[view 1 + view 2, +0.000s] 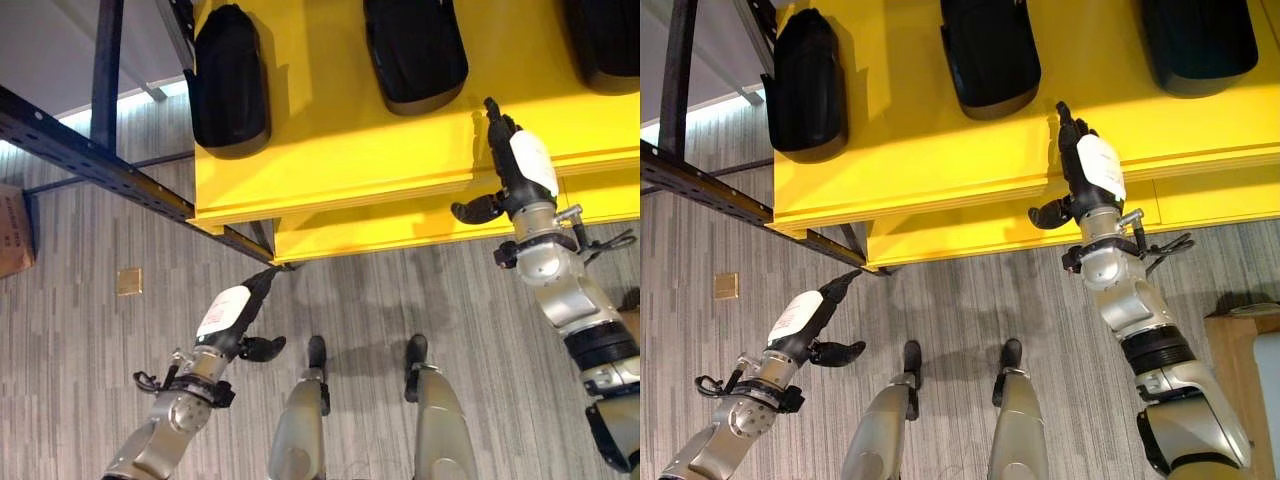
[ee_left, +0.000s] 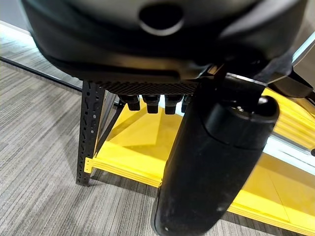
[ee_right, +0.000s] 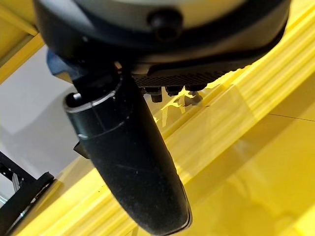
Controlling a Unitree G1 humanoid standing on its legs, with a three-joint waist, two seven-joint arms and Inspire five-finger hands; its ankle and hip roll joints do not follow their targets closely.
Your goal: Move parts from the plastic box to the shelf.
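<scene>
- Left eye view: three black parts lie on the yellow shelf [image 1: 330, 140], one at eleven o'clock [image 1: 228, 80], one at twelve [image 1: 414, 50] and one cut off by the frame at one o'clock [image 1: 605, 40]. The right hand [image 1: 520, 165] sits at three o'clock over the shelf's front lip, fingers straight and holding nothing, thumb spread out sideways. The left hand [image 1: 232, 318] hangs at seven o'clock above the grey floor [image 1: 80, 350], fingers extended toward the shelf's corner post, also empty. I cannot see the plastic box from here.
- Right eye view: same layout. The right hand [image 1: 1090, 170] is just below the middle part [image 1: 990, 50] without touching it. My worry: if that arm pulls back carelessly, the splayed thumb could snag the shelf's edge.
- Left wrist view: the left hand's thumb [image 2: 211, 162] stands out in front, the fingers' tips [image 2: 152, 102] look straight, nothing between them. The perforated dark post [image 2: 91, 132] and lower yellow board are near ahead; a forward swing could knock the post.
- Right wrist view: the right hand's thumb [image 3: 130, 162] hangs over the yellow boards, fingers [image 3: 174, 91] relaxed and empty. With both hands empty, the next part has to come from the box, so a turn away close to the rack risks a scrape.
</scene>
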